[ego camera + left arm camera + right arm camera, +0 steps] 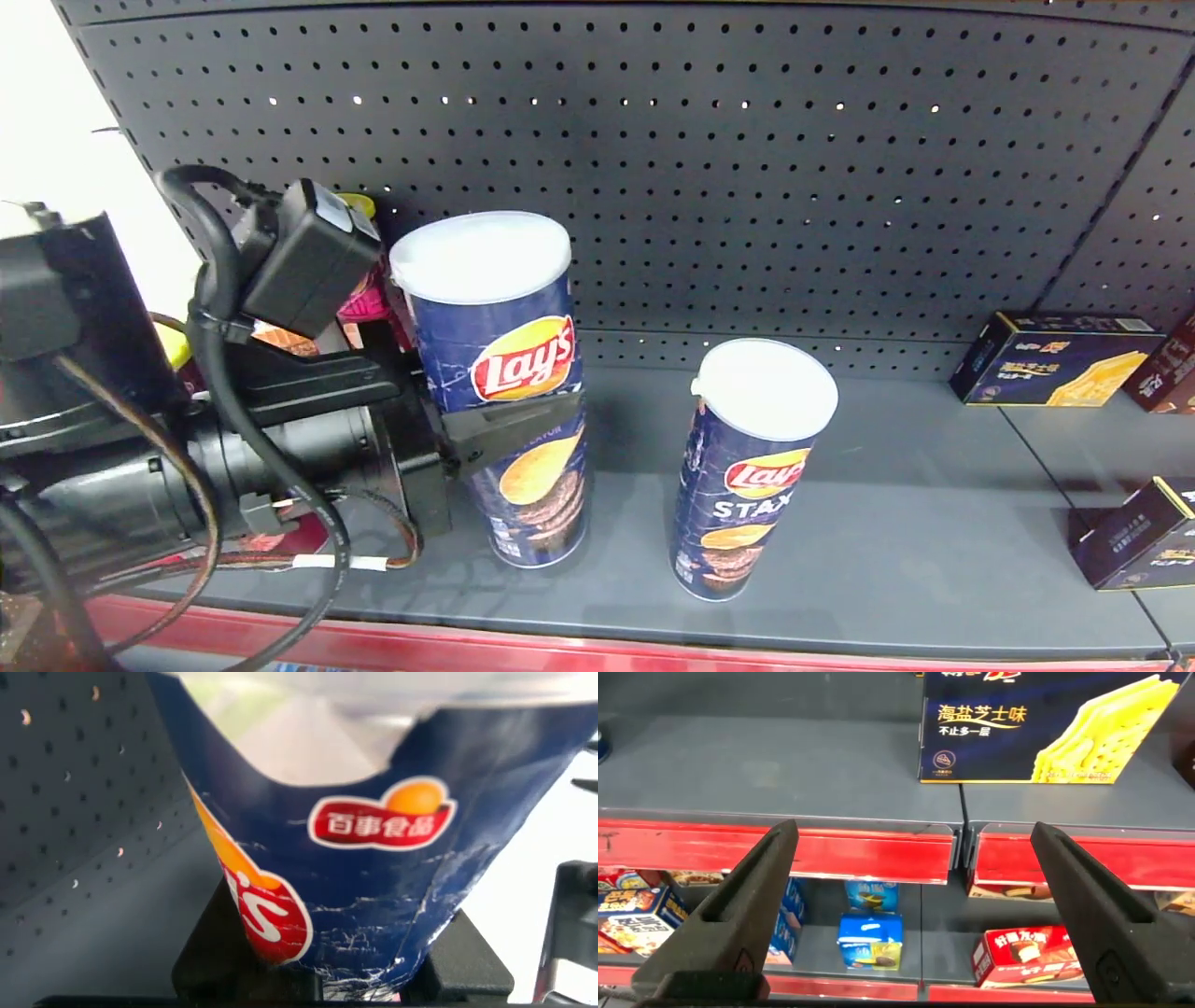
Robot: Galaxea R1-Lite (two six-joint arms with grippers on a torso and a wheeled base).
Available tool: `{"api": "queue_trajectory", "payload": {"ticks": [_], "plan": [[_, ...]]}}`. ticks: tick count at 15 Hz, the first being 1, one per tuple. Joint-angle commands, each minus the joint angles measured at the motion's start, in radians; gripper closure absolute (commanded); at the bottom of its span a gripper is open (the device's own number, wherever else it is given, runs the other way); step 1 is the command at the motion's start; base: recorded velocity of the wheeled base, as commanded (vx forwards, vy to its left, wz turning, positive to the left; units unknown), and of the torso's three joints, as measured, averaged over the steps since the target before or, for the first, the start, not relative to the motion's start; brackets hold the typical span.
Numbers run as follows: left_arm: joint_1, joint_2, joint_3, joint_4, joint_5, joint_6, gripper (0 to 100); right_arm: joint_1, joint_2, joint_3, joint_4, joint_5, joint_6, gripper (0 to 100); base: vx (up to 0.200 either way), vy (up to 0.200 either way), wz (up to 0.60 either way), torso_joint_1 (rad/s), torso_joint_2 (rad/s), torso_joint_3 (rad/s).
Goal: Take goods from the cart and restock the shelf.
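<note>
Our left claw (509,425) is clamped around the middle of a chip can (499,317), holding it upright above the shelf (915,541) just left of the standing can (752,467) — we judge a mid-body grip should stop it tipping. Our right claw (915,835) hangs spread apart, empty.

The dark blue cardboard chip can with a white plastic lid (504,392) carries a red-and-yellow brand badge (523,357) with white script on its front. In the left wrist view, its wall shows a red oval label (381,821) with white Chinese characters. At 4 o'clock from it, the second dark blue lidded chip can (747,476) bears the same kind of badge with white capitals beneath. At 3 o'clock, the dark blue and yellow cardboard box (1055,359) has print too small to read. In the right wrist view, a dark blue box with a yellow cracker picture (1046,728) carries white Chinese characters.
</note>
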Motion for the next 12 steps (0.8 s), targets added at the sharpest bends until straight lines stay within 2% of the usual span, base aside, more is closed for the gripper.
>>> {"api": "queue_trajectory", "payload": {"ticks": [1, 3, 7, 9, 12], "plan": [[0.005, 0.059, -0.007, 0.001, -0.019, 0.001, 100, -0.002, 0.001, 0.0, 0.0, 0.0, -0.001, 0, 0.0, 0.0, 0.0, 0.0, 0.0, 0.0], [0.039, 0.141, -0.042, -0.001, -0.022, 0.071, 100, 0.0, 0.001, 0.0, 0.0, 0.0, -0.001, 0, 0.0, 0.0, 0.0, 0.0, 0.0, 0.0], [0.057, 0.306, -0.2, -0.005, -0.022, 0.08, 100, -0.002, 0.001, 0.0, 0.0, 0.0, -0.001, 0, 0.0, 0.0, 0.0, 0.0, 0.0, 0.0], [0.054, 0.406, -0.331, -0.028, -0.022, 0.07, 100, 0.0, 0.001, 0.0, 0.0, 0.0, -0.001, 0, 0.0, 0.0, 0.0, 0.0, 0.0, 0.0], [0.051, 0.464, -0.401, -0.033, -0.022, 0.065, 100, 0.0, 0.001, 0.0, 0.0, 0.0, -0.001, 0, 0.0, 0.0, 0.0, 0.0, 0.0, 0.0]]}}
